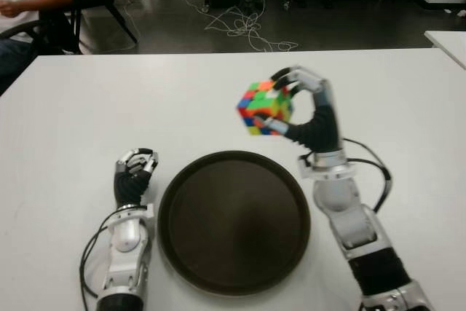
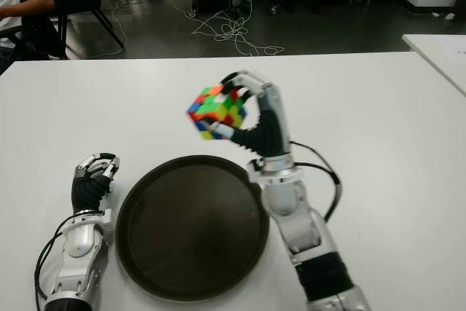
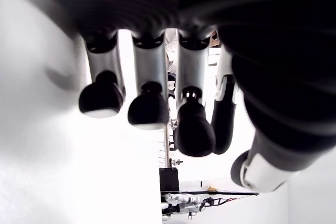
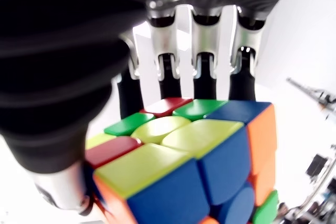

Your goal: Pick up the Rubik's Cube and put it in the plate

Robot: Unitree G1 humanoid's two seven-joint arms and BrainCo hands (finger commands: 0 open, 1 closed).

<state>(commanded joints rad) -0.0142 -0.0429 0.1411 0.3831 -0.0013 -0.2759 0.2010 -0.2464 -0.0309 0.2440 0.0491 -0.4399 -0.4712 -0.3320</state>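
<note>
right hand (image 1: 306,111) grips rubik's cube (image 1: 263,108) above the plate's (image 1: 234,282) far rim.

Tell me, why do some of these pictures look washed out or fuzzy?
Left wrist view: the table glares white behind the curled, empty left hand. Right wrist view: the Rubik's Cube fills the lower middle of the frame, the nearest part of the right hand blurred. Eye views: even light, the plate dark.
</note>
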